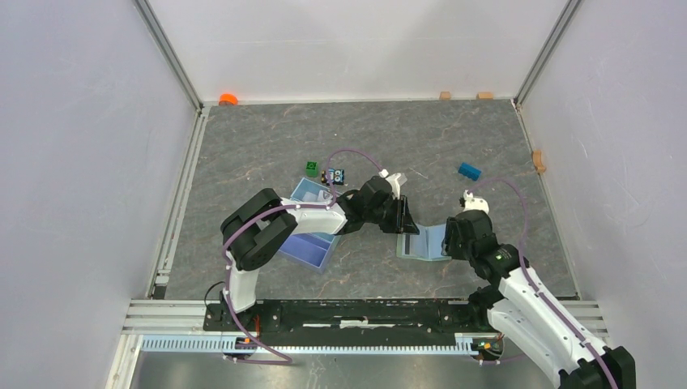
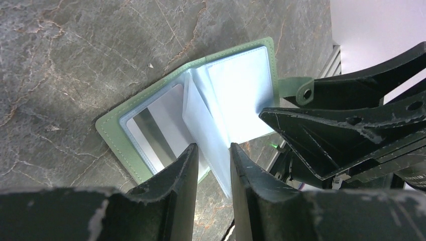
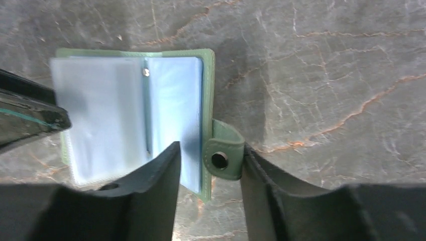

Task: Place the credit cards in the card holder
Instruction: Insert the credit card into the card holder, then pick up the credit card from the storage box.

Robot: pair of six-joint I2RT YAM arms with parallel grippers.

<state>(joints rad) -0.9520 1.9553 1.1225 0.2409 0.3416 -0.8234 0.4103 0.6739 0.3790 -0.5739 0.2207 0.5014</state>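
The sage-green card holder lies open on the table between both arms, its pale blue sleeves up. In the left wrist view the holder has a grey card with a dark stripe in its left pocket. One clear sleeve page stands up from the spine. My left gripper is open, with that page's lower corner between its fingers. My right gripper is open and straddles the holder's right edge. Its right finger touches the snap tab. No loose card is in view.
A light blue tray lies under my left arm. A green block, a small dark toy and a blue block lie farther back. An orange piece and wooden blocks sit along the walls.
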